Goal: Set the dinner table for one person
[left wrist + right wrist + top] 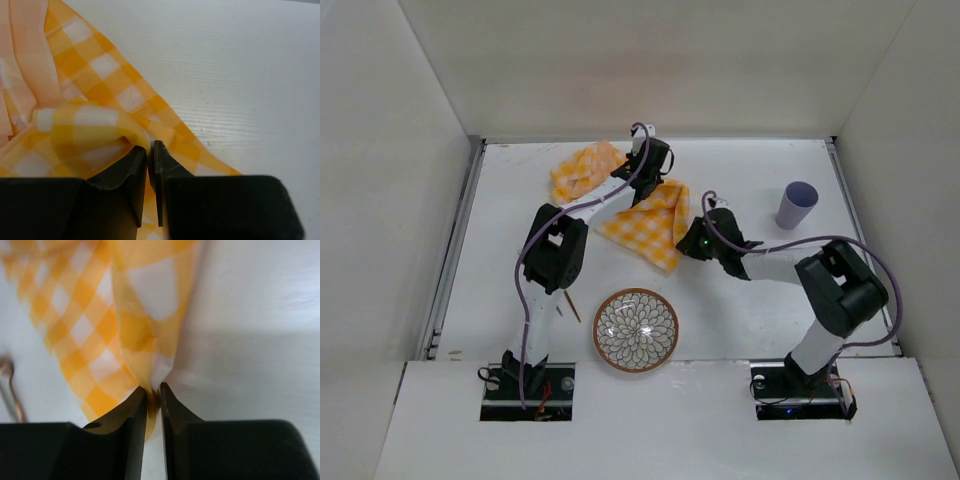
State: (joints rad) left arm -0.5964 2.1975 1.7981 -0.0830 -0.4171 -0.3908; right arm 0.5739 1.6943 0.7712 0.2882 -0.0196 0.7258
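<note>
- dinner table (760, 300): flat matte white, spans the floor between plain white walls (620, 70).
- wider left to right than front to back; edges parallel to the walls.
- left gripper (150, 148) pinched tight on the checked cloth (650, 225); right gripper opening at its edge.

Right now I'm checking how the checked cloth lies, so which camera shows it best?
The top external view: the checked cloth shows at nearly full spread. The left wrist view shows only a fold pinched by the left gripper; the right wrist view only an edge at the right gripper.
</note>
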